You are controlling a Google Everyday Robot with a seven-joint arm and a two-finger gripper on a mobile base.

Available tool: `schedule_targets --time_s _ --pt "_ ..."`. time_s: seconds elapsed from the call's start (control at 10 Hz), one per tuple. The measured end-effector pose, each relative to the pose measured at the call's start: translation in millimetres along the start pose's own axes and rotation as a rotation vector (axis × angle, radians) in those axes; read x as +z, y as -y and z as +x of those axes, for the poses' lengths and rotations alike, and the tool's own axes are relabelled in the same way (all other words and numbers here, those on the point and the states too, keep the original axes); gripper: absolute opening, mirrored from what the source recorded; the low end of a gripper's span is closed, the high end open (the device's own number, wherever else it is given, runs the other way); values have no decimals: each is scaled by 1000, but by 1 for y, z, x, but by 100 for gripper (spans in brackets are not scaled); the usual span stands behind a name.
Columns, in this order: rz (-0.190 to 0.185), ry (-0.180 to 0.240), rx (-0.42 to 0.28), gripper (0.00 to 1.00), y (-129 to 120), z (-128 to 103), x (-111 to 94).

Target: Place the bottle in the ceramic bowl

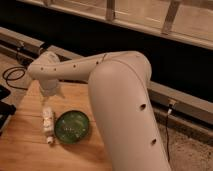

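The bottle (47, 123) is slim and white and lies on its side on the wooden table (25, 150), cap towards the front. The green ceramic bowl (72, 127) sits just right of it, nearly touching, and holds nothing. My white arm reaches from the right behind the bowl to the table's far left. My gripper (51, 93) hangs below the wrist, just above and behind the bottle's far end. Both its spread fingers show below the wrist housing.
A black cable (11, 75) coils on the floor beyond the table's left corner. A dark object (5, 111) sits at the table's left edge. A metal rail (180, 97) runs along the wall behind. My large upper arm covers the table's right side.
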Motion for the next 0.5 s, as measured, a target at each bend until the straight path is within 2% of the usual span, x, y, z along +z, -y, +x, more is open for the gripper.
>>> schedule_targets --time_s 0.3,0.5 --pt "-9 -9 2 65 -3 0 5" --pt "-25 -42 -16 65 -13 2 24"
